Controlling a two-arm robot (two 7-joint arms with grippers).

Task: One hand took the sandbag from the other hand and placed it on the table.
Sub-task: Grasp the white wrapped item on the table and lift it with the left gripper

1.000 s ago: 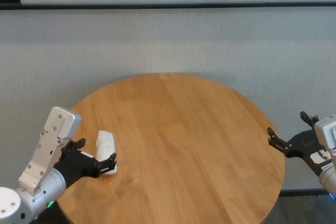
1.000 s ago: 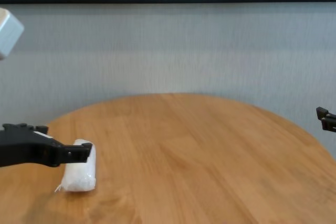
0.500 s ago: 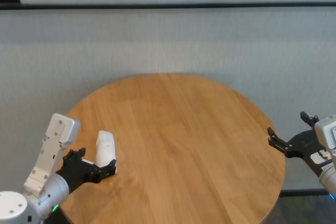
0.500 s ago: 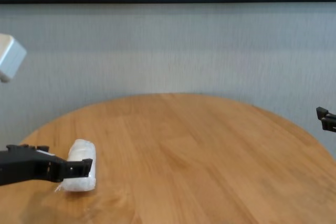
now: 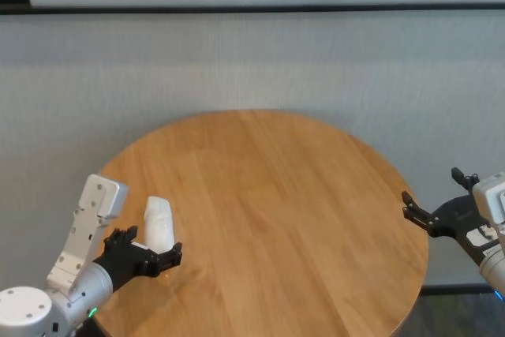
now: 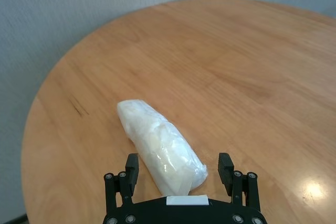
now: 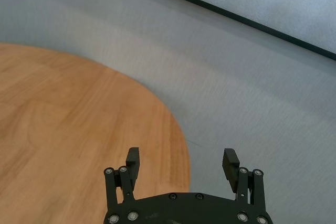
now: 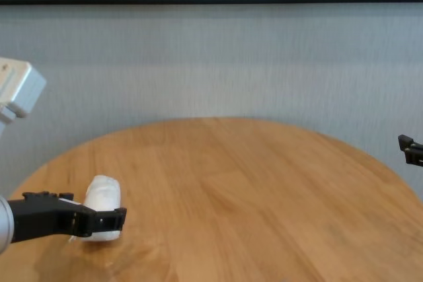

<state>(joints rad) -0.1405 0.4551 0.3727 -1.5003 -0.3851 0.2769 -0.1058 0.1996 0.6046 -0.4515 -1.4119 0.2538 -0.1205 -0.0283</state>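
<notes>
One crinkly white plastic sandbag point(image 6: 160, 153) lies on the round wooden plank table point(image 5: 292, 219); the left wrist view shows the left gripper point(image 6: 179, 167) open astride its end. Right gripper point(image 7: 181, 164) open off-edge.

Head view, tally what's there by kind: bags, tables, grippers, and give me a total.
Sandbag: 1
Table: 1
Grippers: 2, the left gripper by the sandbag and the right gripper off the table's right edge
Total: 4
</notes>
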